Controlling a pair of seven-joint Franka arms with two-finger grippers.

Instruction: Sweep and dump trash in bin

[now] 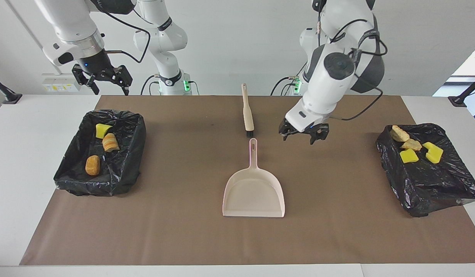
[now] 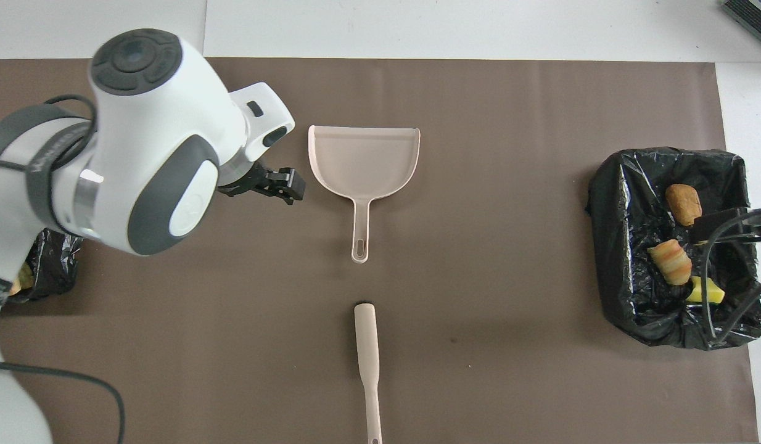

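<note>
1. The seven small pieces of trash are all in the two black bag-lined bins: a yellow sponge wedge (image 1: 102, 130) and two orange-brown bread-like chunks (image 1: 92, 165) in the bin (image 1: 74, 181) at the right arm's end, and two yellow wedges (image 1: 433, 152) and two pale beige lumps (image 1: 399, 134) in the bin (image 1: 445, 192) at the left arm's end. None shows on the brown mat (image 1: 176, 238).
2. The left gripper (image 1: 303, 137) hangs in the air with its jaws spread and nothing in them, over the mat beside the handle of the beige plastic dustpan (image 1: 253, 192).
3. The right gripper (image 1: 105, 82) waits high above its end of the table, jaws apart and holding nothing.
4. The dustpan lies flat at mid-table, long axis running toward the robots, handle pointing at them, mouth away.
5. The beige brush with black bristles (image 1: 247, 111) lies in line with it, nearer the robots, bristles toward the dustpan handle.
6. Judged from this, sweeping and dumping look finished; the sound move is to lift the left arm straight clear without knocking the dustpan handle.
</note>
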